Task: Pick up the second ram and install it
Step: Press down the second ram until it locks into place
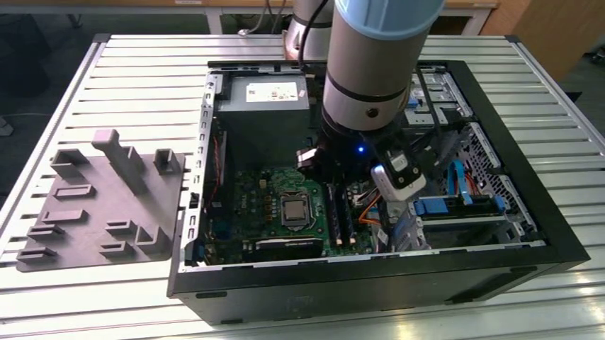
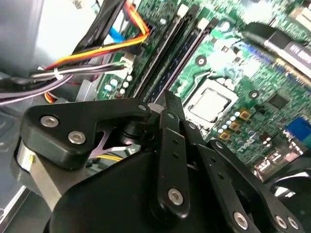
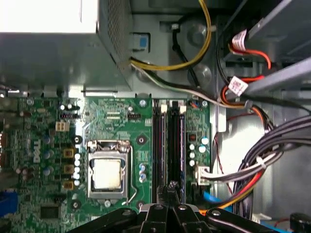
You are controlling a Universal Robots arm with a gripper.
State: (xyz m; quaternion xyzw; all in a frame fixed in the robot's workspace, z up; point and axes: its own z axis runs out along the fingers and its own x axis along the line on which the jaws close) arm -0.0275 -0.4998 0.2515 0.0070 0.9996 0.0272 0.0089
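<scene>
In both wrist views my gripper [image 3: 170, 188] [image 2: 168, 103] hangs low over the green motherboard [image 3: 116, 121], its black fingers pressed together into one narrow tip. That tip sits above the near end of two long black memory slots [image 3: 158, 145]. A dark stick with bluish chips, the second ram [image 3: 176, 145] [image 2: 170, 73], lies along the slot under the tip. I cannot tell whether the fingers touch it. In the exterior view the arm's wrist [image 1: 369, 106] hides the gripper, and the ram [image 1: 346, 216] shows beside the processor socket [image 1: 295, 210].
The open black computer case [image 1: 378, 290] lies on a slatted metal table. A grey moulded tray [image 1: 95, 205] with upright posts sits at the exterior view's left. Bundled cables [image 3: 262, 160] crowd one side of the slots. The grey power supply [image 1: 260, 106] fills the far end of the case.
</scene>
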